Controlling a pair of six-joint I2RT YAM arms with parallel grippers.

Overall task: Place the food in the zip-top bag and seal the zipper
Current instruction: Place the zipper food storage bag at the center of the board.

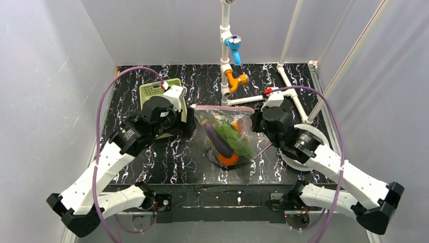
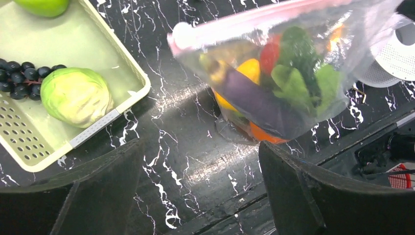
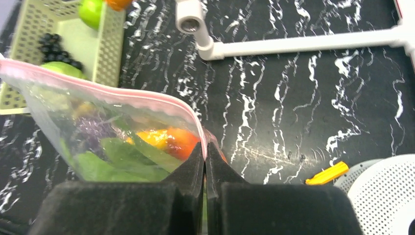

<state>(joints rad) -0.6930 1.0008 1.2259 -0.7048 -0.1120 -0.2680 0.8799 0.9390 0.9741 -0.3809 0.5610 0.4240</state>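
The bag point(image 1: 226, 134) stands mid-table with the food point(image 1: 227, 139) packed low inside it and the zipper point(image 1: 224, 108) along its 12 o'clock edge in the top view. The right claw point(image 3: 205, 149) is pinched tight on the bag's 3 o'clock corner, just at the end of the zipper. The left claw point(image 2: 199, 144) hangs spread wide with nothing in it at the bag's 9 o'clock, apart from the plastic. The strip reads as one flat pink band, but the film is too glossy to say whether it is pressed closed along its whole run. That is the main risk: a single corner pinch holds a floppy, loaded bag, so any pull toward 3 o'clock may drag the whole bag across the table instead of tensioning the mouth. The weight of the food could also tear the thin film out of the pads. If the left claw closes low, on the bag wall and not on the strip, it would crumple the mouth and leave a gap. A wide swing from 9 o'clock could also knock the basket point(image 2: 125, 105) at the bag's 10 o'clock, where a cabbage point(image 2: 76, 97), grapes point(image 2: 24, 73) and an apple point(image 2: 44, 6) lie.
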